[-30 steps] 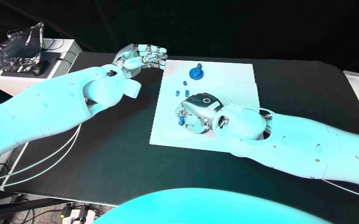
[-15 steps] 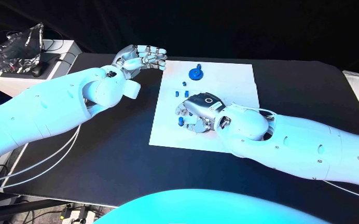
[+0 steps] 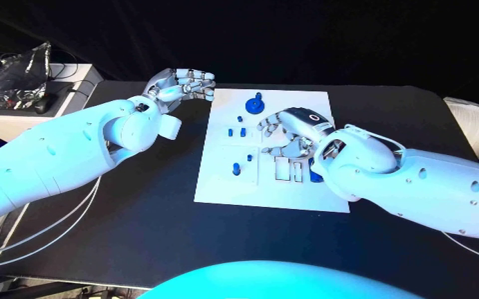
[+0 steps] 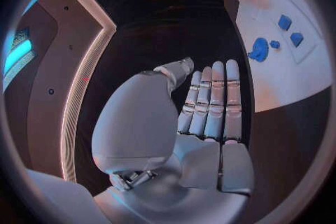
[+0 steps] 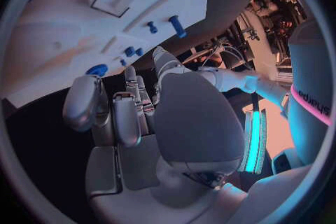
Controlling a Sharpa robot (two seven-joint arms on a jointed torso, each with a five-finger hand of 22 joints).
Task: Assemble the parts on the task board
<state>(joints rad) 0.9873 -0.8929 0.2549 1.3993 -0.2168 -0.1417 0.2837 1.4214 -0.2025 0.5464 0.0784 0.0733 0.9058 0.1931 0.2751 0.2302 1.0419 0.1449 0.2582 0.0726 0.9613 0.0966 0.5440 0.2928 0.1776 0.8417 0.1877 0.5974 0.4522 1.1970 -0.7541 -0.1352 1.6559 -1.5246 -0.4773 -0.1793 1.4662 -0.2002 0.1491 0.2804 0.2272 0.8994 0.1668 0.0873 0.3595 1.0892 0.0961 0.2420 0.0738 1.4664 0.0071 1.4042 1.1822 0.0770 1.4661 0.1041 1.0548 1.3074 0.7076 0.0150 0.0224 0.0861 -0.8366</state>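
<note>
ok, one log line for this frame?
left hand: off board's far-left corner, holds nothing | right hand: above task board middle, holds nothing | blue parts: on board

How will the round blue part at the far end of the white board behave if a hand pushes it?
The round blue part looks like a small rigid plastic wheel, so probably light. It could slide easily on the smooth task board. Its round rim may let it roll if tipped.

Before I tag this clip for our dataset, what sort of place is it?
Probably a robotics lab or test bench: a black table against a dark backdrop, a white task board with small blue parts, and a side stand with cables and gear.
</note>
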